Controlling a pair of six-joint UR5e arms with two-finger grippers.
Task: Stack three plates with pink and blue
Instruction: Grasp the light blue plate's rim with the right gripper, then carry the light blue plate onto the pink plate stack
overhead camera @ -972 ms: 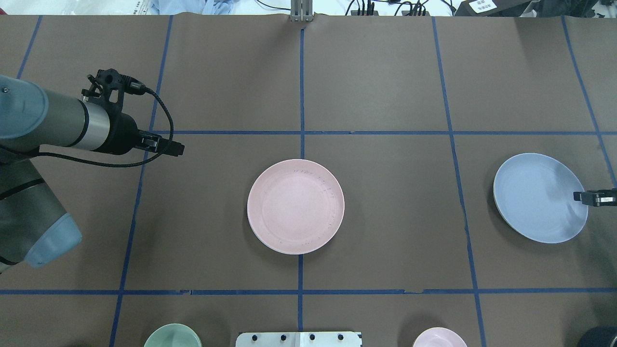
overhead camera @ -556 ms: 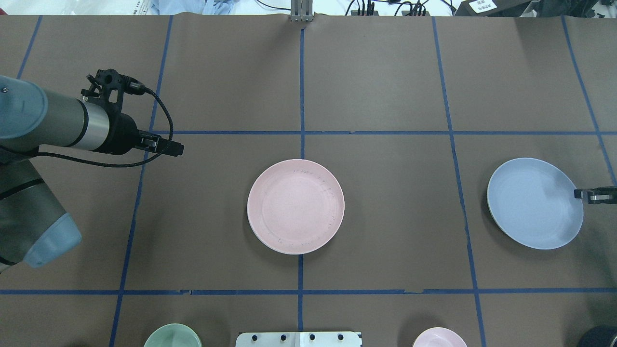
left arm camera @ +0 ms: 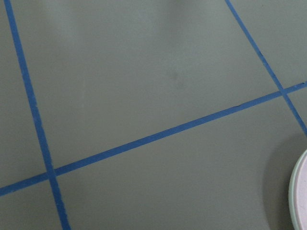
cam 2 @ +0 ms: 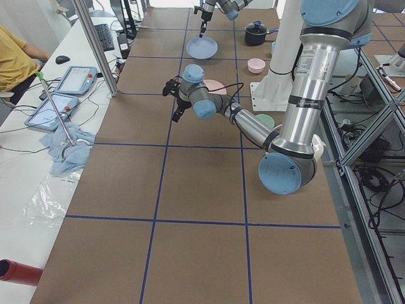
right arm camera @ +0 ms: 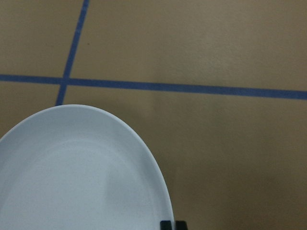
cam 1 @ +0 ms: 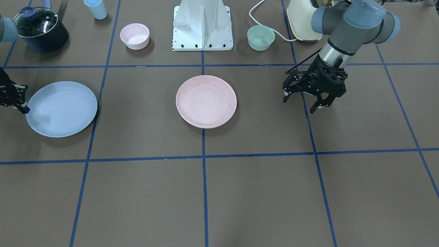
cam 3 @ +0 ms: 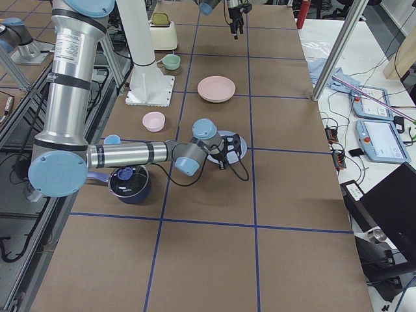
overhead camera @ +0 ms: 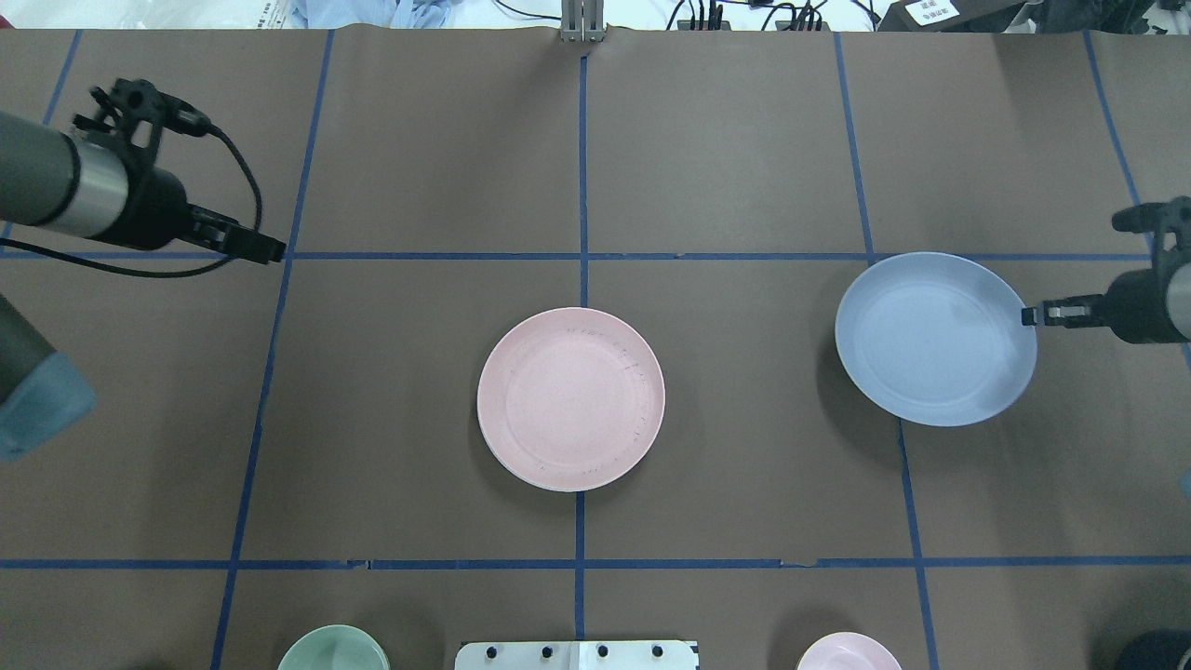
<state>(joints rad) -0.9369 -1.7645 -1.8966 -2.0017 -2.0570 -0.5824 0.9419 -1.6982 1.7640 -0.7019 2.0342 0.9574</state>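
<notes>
I read right fingers (overhead camera: 1037,314) clamped on blue plate (overhead camera: 935,340) rim, plate raised off surface (overhead camera: 744,465), right side. Left fingers (overhead camera: 265,247) spread, empty. Pink plate (overhead camera: 570,398) at center atop cream plate (cam 1: 207,127): 2 stacked.

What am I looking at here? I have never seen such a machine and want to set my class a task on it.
This is a robot with two jointed arms at a brown table marked with blue tape. Two pictures look down on the table, one from the robot's own side and one facing it; two look along the table from its ends; two come from cameras on the wrists. Each arm ends in a two-finger hand. The right hand pinches the rim of a light-blue plate, which its shadow suggests is lifted. The left hand hangs open and empty. In the middle lies a pink plate with a pale rim showing beneath it. Near the robot's base stand a pink bowl, a mint-green bowl, a lidded pot and a blue cup.
</notes>
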